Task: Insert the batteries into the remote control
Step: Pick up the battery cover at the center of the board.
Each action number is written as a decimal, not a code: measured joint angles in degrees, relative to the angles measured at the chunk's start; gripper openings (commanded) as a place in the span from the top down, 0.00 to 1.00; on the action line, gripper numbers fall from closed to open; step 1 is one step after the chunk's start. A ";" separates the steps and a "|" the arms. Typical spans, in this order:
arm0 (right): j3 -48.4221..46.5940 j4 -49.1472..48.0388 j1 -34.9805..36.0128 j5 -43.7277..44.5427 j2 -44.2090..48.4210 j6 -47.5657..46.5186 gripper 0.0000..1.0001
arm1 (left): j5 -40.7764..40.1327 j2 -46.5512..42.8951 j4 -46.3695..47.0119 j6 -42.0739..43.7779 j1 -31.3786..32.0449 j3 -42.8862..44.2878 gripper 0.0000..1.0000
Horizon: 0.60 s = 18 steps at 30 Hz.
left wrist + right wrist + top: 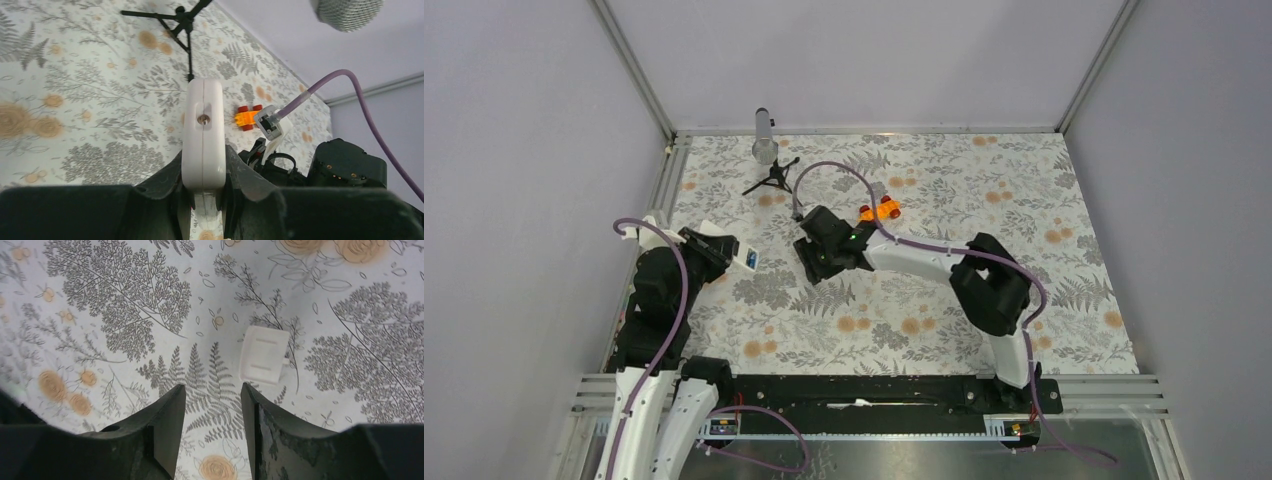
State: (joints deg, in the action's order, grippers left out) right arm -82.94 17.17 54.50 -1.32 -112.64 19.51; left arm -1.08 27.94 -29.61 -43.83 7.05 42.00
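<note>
My left gripper is shut on the white remote control, which I see edge-on, standing up between the fingers above the table. In the top view the left gripper holds the remote at the left of the mat; a small blue patch shows on its face, perhaps the blue battery. The dark battery is not in sight. My right gripper is open and empty, low over the mat, near mid-table in the top view. A small flat white cover piece lies just beyond its right fingertip.
An orange toy car sits behind the right gripper; it also shows in the left wrist view. A small black tripod with a grey microphone stands at the back left. The floral mat covers the table.
</note>
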 measured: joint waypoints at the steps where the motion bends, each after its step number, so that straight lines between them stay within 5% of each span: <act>1: -1.77 0.83 0.94 1.33 -1.57 -0.55 0.48 | -0.92 -0.35 -1.09 0.33 -0.09 0.02 1.00; 18: -14.25 10.82 2.67 9.16 -13.62 -1.53 0.68 | -1.68 -0.83 -3.91 0.48 -0.83 0.00 1.00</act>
State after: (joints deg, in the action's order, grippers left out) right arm -97.19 27.99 57.17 7.84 -126.26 17.98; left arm -2.76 27.11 -33.52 -43.35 6.22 42.00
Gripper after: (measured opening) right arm 0.362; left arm 0.221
